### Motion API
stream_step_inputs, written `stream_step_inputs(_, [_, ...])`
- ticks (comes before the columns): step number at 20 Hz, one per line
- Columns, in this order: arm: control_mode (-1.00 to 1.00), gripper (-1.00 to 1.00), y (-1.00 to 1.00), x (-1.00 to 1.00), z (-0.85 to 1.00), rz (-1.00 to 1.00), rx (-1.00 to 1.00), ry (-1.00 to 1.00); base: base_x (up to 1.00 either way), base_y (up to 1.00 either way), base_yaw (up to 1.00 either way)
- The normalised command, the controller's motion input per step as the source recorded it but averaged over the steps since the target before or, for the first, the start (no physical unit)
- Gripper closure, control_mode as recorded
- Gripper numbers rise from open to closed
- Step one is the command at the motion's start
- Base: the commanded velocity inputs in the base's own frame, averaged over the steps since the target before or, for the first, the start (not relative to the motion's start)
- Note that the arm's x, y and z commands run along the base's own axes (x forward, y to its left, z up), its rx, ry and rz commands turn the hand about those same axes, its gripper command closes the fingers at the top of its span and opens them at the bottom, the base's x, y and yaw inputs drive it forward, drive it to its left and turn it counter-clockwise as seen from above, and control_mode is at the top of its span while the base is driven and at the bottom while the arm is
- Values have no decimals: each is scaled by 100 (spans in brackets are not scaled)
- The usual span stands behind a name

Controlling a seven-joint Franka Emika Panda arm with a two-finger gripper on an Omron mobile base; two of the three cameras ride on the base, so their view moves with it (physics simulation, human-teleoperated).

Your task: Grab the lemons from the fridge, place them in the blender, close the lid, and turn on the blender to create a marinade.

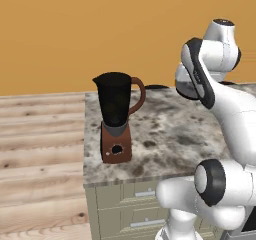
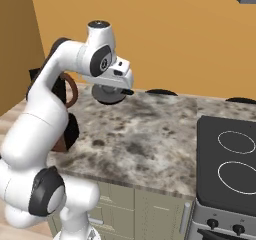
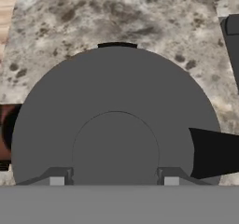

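We see the blender [image 1: 116, 119] standing upright near the left end of the speckled stone surface [image 1: 165, 139], its black jar open at the top and its brown base with the round knob facing us. Our gripper [image 2: 110, 95] hangs above the surface, to the right of the blender and apart from it, with the lid [image 3: 112, 111] held beneath it. In the hand view the dark grey lid sits flat across the frame, and our fingers [image 3: 57, 178] press in on either side of its raised centre knob, closed onto it. In the right base view, a black stove [image 2: 227, 169] lies at the right end of the surface.
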Motion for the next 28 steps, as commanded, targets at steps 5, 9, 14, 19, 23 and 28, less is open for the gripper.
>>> stream_step_inputs(5, [-100,100,96,1,92,0,0,11,0,0,0])
stream_step_inputs(9, [-100,100,53,0,36,0,0,13,0,0,0])
stream_step_inputs(14, [-100,100,6,0,0,0,1,0,0,0,0])
stream_step_inputs(19, [-100,100,26,0,0,0,1,0,0,0,0])
stream_step_inputs(23, [-100,100,58,0,0,-2,0,-4,0,0,0])
stream_step_inputs(28, [-100,100,56,2,12,-7,0,-1,0,0,0])
